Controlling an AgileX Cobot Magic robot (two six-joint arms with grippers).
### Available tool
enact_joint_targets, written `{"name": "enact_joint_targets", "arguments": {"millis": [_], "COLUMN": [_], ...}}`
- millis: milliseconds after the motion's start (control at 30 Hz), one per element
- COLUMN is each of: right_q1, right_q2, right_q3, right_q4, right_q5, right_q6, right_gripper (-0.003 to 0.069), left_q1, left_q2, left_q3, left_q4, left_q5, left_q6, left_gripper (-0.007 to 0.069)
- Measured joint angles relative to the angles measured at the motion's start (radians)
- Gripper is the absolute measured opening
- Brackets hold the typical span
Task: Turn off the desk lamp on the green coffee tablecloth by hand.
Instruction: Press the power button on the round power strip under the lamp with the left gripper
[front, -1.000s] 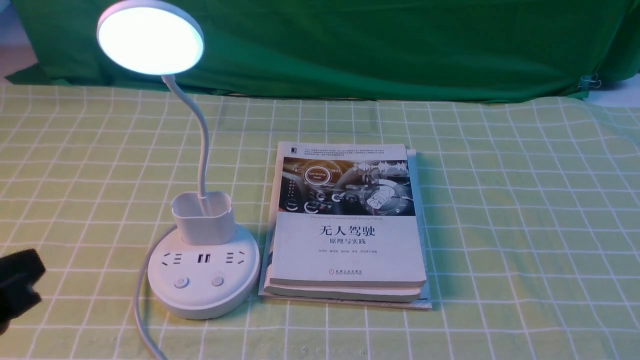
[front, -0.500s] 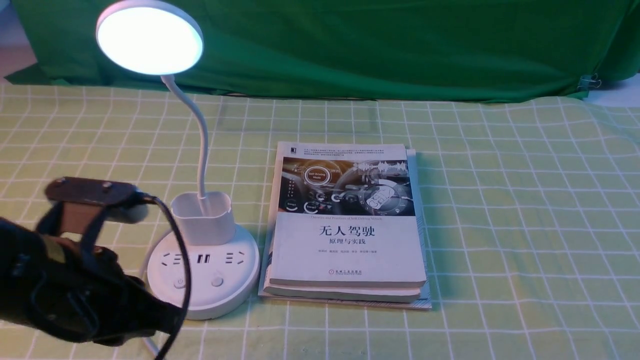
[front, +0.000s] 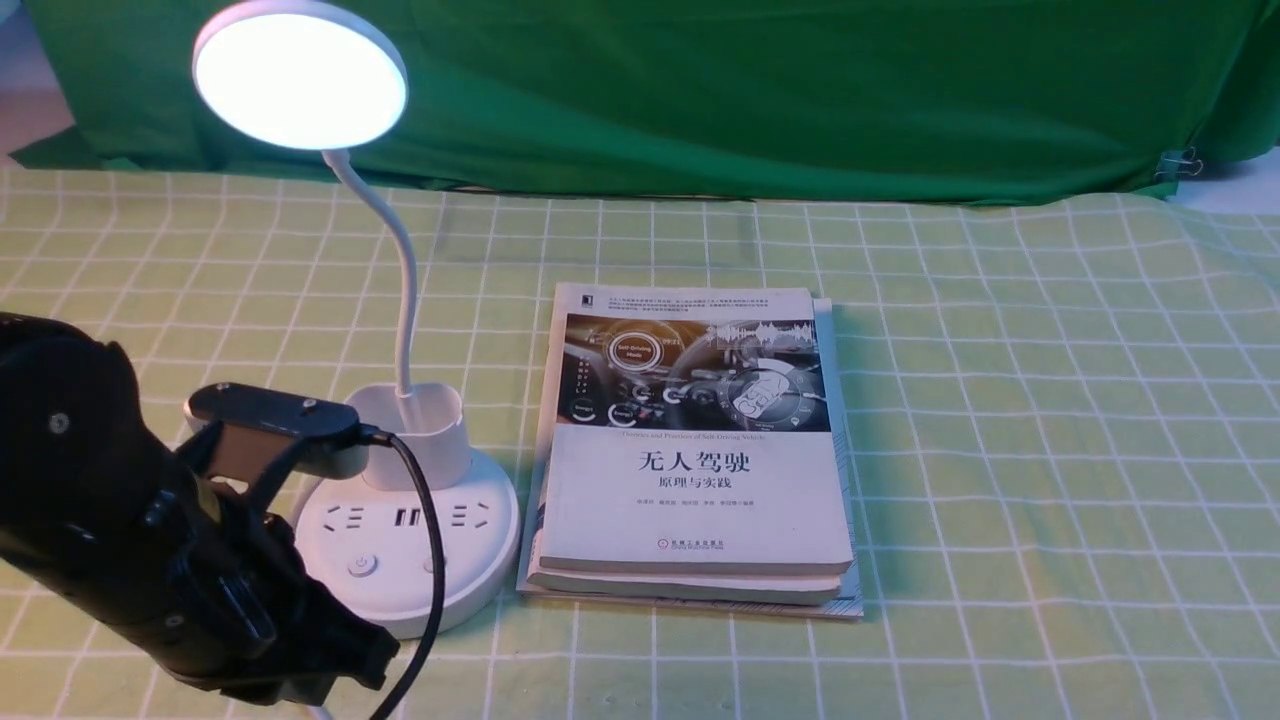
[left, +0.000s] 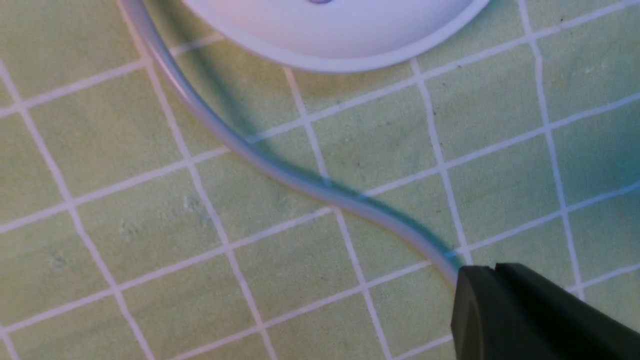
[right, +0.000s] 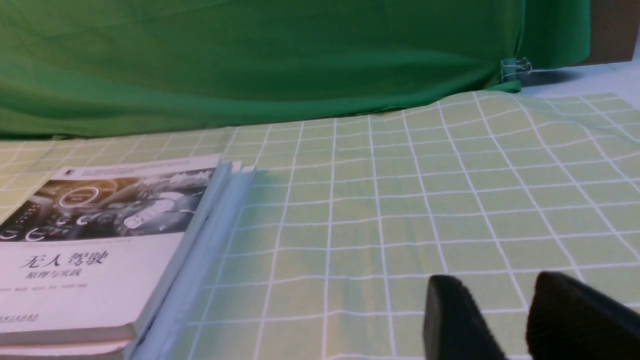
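Desk lamp stands upright on the yellow-green tablecloth, on the left side of the front view, left of the book stack. Disc head is lit, so the job isn't done.

Left gripper is low by the near-left side of the lamp base. In the left wrist view its fingers look together with nothing between them, and the lamp cord passes close by; we can't tell if they touch. Right gripper: fingers apart, nothing held, well away from the lamp.

Handling, our judgement: no grasp needed, this is a press. Power button sits on the near part of the base and is the place to make contact, fingertips straight down with the jaws kept together. Base looks wide, hard and fairly steady, likely the heaviest part; plastic probably smooth, so an angled push could skid off or slide the lamp on the soft cloth. Neck looks thin and bendy, head probably wobbles; we'd keep off both. Cup holder looks thin-walled, no good for hooking. If we had to steady the lamp, we'd take the base rim. Watch the arm's black cable around the second button.
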Motion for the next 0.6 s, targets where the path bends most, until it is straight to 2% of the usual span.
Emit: {"name": "enact_joint_targets", "arguments": {"millis": [333,600], "right_q1": [0.000,0.000], "right_q2": [0.000,0.000], "right_q3": [0.000,0.000], "right_q4": [0.000,0.000], "right_q5": [-0.001,-0.001], "right_q6": [0.000,0.000], "right_gripper": [0.0239,0.0239], "left_q1": [0.003,0.002], "left_q2": [0.021,0.136], "left_q3": [-0.006,-0.086], "left_q4": [-0.011,-0.011], "left_q5": [0.005,-0.008], "left_q6": [0.000,0.001], "left_gripper": [0.0001,0.0001]}}
